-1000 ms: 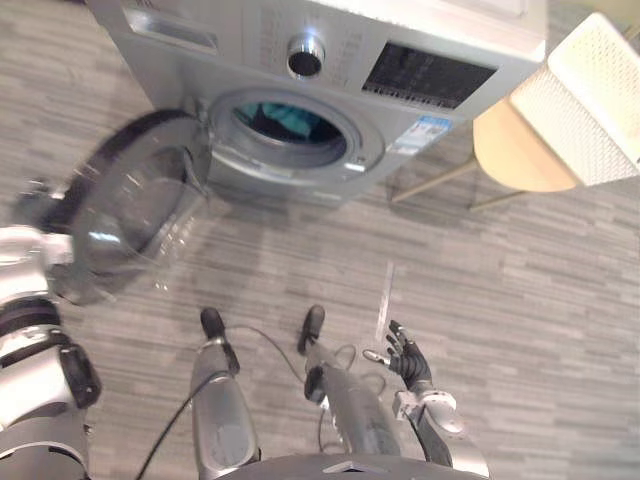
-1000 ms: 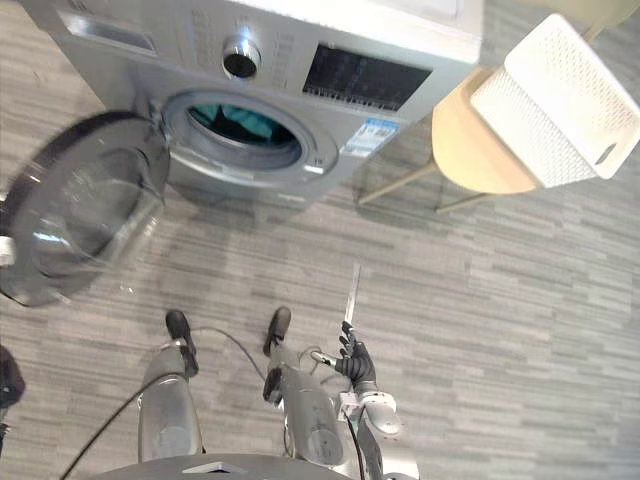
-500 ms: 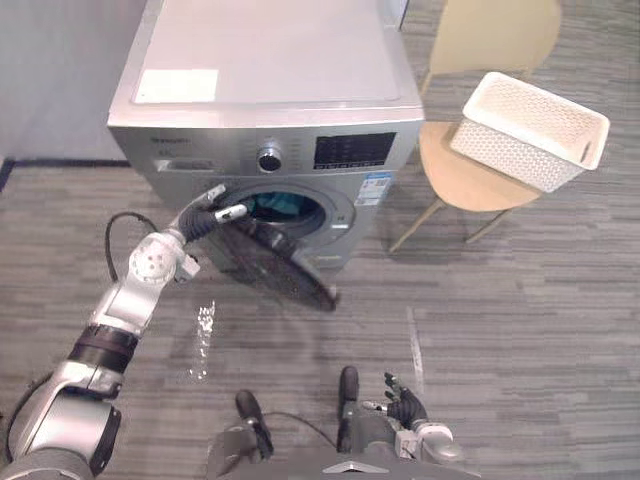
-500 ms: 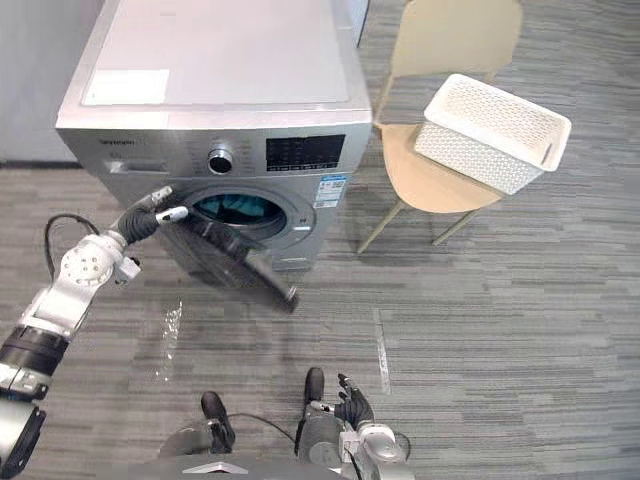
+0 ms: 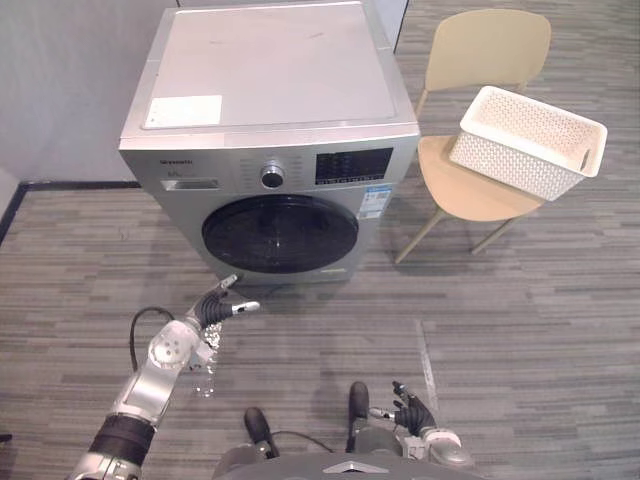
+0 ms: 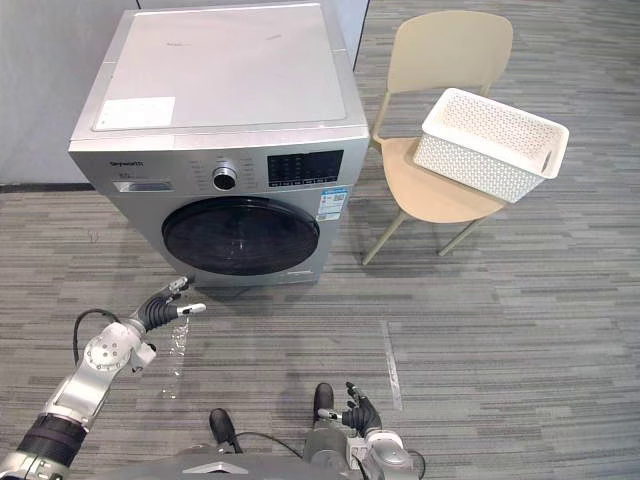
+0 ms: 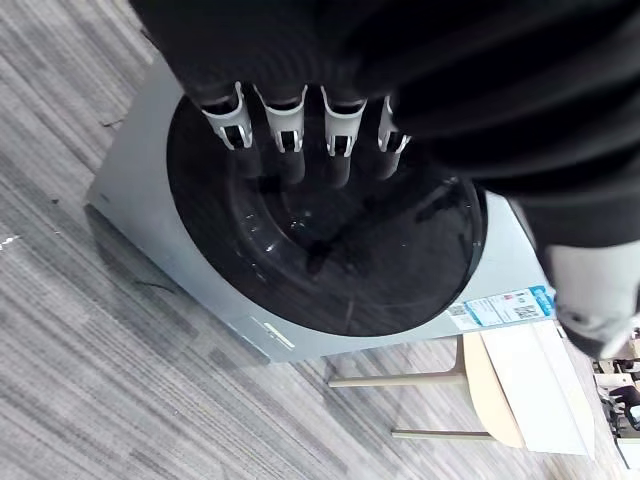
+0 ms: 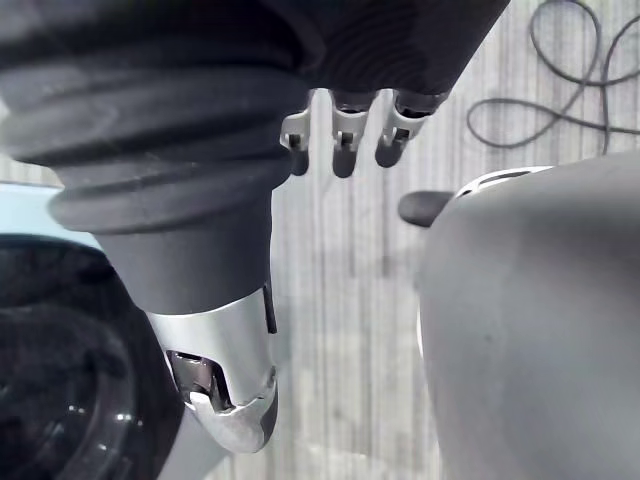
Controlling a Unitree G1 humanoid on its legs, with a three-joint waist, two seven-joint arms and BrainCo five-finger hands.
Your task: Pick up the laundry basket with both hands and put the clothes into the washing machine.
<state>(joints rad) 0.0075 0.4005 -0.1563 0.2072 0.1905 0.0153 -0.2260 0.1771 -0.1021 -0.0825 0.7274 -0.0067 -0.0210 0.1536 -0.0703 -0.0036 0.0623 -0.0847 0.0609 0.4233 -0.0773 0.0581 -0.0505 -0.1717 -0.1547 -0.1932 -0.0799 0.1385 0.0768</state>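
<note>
In the left eye view, the washer [image 5: 270,130] is standing with its round door [image 5: 280,234] shut. The basket [image 5: 510,165] is sitting on the chair [image 5: 487,50] just right of the washer, and it looks empty from here. The left hand [image 5: 213,309] is hovering low over the floor [image 5: 520,300], in front of the door and a little below it, not touching it. Its fingers are lying nearly straight and holding nothing. The right hand [image 5: 410,410] is hanging close to the body, spread loosely and empty.

In the right eye view, the basket's long axis is running across the seat, slanting nearer to the robot on the right. It is lying well apart from both hands, ahead and to the robot's right, so the right hand is on the nearer side.

In the left wrist view, the fingers [image 7: 285,125] are pointing straight at the dark door glass with nothing between them.

In the right wrist view, the fingers [image 8: 340,135] are hanging relaxed over the floor.

With the door closed and the basket apparently empty, the loading looks done.
</note>
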